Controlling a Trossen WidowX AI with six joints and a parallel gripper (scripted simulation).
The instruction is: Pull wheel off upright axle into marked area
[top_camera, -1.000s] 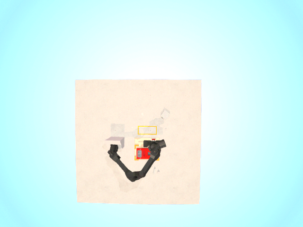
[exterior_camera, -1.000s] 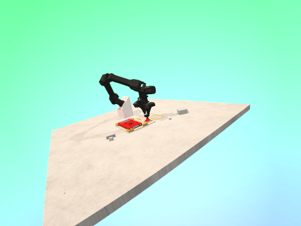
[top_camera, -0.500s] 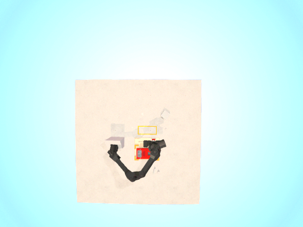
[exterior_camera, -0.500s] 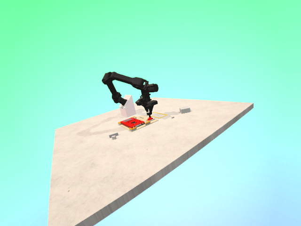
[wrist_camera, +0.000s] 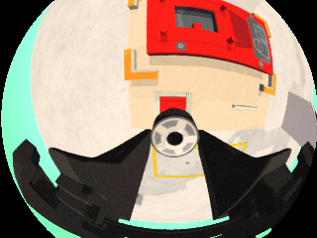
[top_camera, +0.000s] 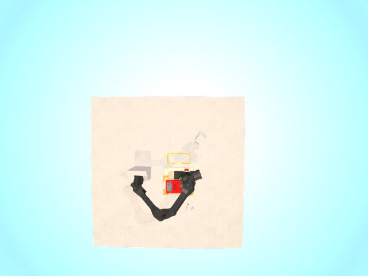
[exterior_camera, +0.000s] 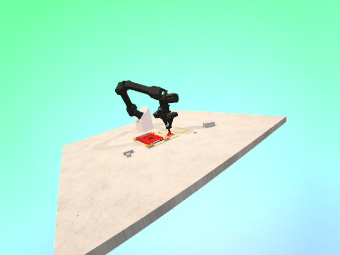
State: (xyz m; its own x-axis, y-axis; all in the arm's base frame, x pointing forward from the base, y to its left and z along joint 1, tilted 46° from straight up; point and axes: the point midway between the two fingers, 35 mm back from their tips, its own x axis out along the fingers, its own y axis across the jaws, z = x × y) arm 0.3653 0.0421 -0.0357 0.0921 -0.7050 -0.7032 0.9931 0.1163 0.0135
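Observation:
The wheel (wrist_camera: 174, 149), pale-faced with grey segments, a black rim and a dark centre, is pinched between both fingers. My gripper (wrist_camera: 174, 134) (exterior_camera: 168, 127) is shut on it and points down above the red axle block (exterior_camera: 169, 134) (wrist_camera: 172, 103). No axle shows between the block and the fingertips. Whether the wheel is clear of the axle's top cannot be told. The marked area, a yellow outline (top_camera: 190, 158) (exterior_camera: 188, 129) (wrist_camera: 173, 177), lies on the table just beyond the board's edge. The arm hides the fingers in the top view.
The beige board (wrist_camera: 144, 104) with orange corner brackets carries a red panel (wrist_camera: 208, 45) (exterior_camera: 149, 138) (top_camera: 173, 190) beside the axle block. A grey block (exterior_camera: 208, 124) (top_camera: 200, 138) stands beyond the marked area. Small grey pieces (exterior_camera: 128, 152) lie on the panel's other side.

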